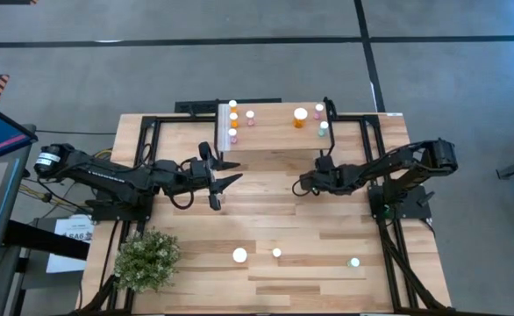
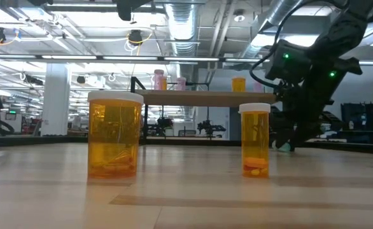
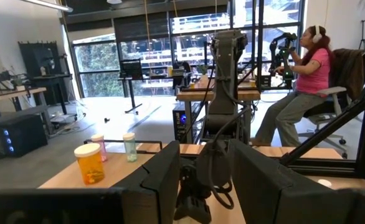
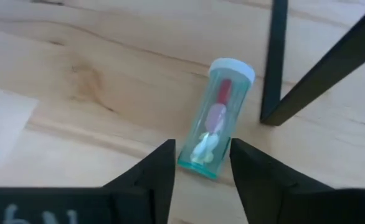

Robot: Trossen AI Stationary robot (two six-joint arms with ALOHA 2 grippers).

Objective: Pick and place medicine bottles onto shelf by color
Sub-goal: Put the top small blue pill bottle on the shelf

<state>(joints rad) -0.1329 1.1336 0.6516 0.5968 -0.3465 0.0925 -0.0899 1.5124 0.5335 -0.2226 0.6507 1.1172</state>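
Down on the counter (image 4: 76, 81), the right gripper (image 4: 202, 163) has its jaws set either side of a fallen green bottle (image 4: 217, 118), close beside a black shelf leg (image 4: 273, 62), while the left gripper (image 1: 220, 175) waits mid-counter, jaws apart and empty.

I can't make out any readable text here. A white sheet (image 1: 71, 231) by the table's left edge carries dark print too small for me to read, and faint markings on the right gripper's (image 4: 201, 165) housing stay illegible.
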